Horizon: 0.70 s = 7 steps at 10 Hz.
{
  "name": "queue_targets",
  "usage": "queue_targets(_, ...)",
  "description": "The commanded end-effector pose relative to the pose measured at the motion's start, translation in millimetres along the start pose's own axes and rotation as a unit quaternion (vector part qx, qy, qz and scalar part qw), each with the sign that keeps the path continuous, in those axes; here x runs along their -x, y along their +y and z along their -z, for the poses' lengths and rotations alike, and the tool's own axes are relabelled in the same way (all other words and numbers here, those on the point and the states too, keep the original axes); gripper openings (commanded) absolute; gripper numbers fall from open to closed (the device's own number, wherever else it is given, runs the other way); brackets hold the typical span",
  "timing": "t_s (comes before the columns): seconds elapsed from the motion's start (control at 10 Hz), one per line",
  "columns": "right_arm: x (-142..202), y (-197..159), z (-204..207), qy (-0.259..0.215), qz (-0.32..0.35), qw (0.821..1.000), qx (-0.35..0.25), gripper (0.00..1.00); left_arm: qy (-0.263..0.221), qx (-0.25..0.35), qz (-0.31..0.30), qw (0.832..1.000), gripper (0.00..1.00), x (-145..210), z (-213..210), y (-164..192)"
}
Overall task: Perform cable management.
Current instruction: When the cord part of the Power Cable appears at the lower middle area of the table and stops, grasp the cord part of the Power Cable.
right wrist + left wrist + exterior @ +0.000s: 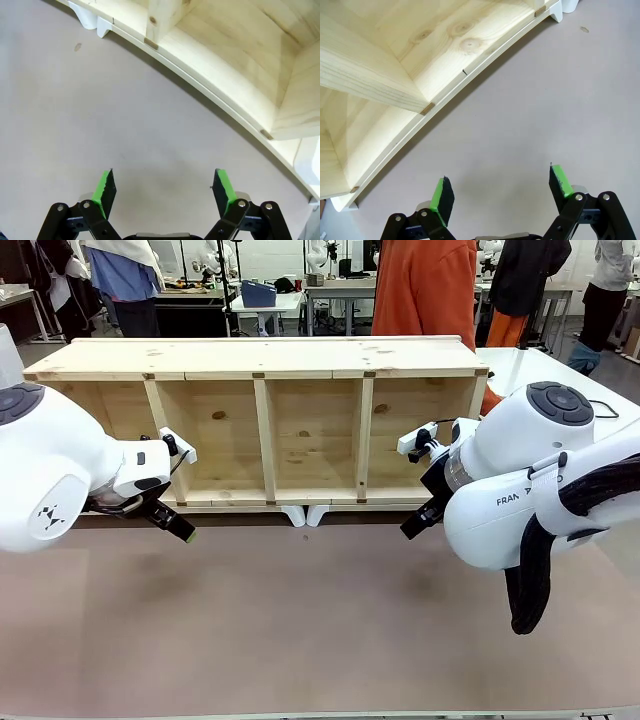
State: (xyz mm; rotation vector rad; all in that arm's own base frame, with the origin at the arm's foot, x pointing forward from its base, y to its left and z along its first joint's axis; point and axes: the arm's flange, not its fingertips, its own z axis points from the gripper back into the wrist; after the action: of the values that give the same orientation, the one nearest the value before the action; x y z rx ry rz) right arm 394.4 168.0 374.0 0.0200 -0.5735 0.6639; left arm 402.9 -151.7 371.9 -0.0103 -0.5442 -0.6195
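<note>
The cable's place cannot be told; a thin black line (606,406) seen curving on the white surface at far right, behind the right arm, may be part of it, but this cannot be confirmed. No cord is held by either arm.

One wooden shelf (260,358) is laid lengthwise across the far half of the table (300,640), its open face turned toward the robot, presumably so that its inside can be reached from the near side. Four compartments are counted, parted by three upright dividers. Two small white feet (305,515) are seen under its near edge at the middle.

Two grippers are poised low over the bare table, just near of the shelf front. The left gripper (176,526) is held by the leftmost compartments and the right gripper (414,524) by the rightmost one, well apart. Both pairs of jaws are spread wide and nothing is between them, as is confirmed in the left wrist view (502,187) and the right wrist view (165,187). The posture is judged to be a ready stance, with the work not yet begun.

One person in orange (425,285) is stood at the far side, behind the shelf.
</note>
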Motion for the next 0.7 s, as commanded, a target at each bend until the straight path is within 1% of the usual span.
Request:
queue_targets(0.0,0.1,-0.2,0.0,0.000,0.001,1.000,0.000,1.00,0.000,0.000,-0.002,1.000,1.00,0.4,0.0,1.3)
queue_targets(0.6,0.0,0.0,0.0,0.000,0.000,1.000,0.000,1.00,0.000,0.000,-0.002,1.000,1.00,0.4,0.0,1.3)
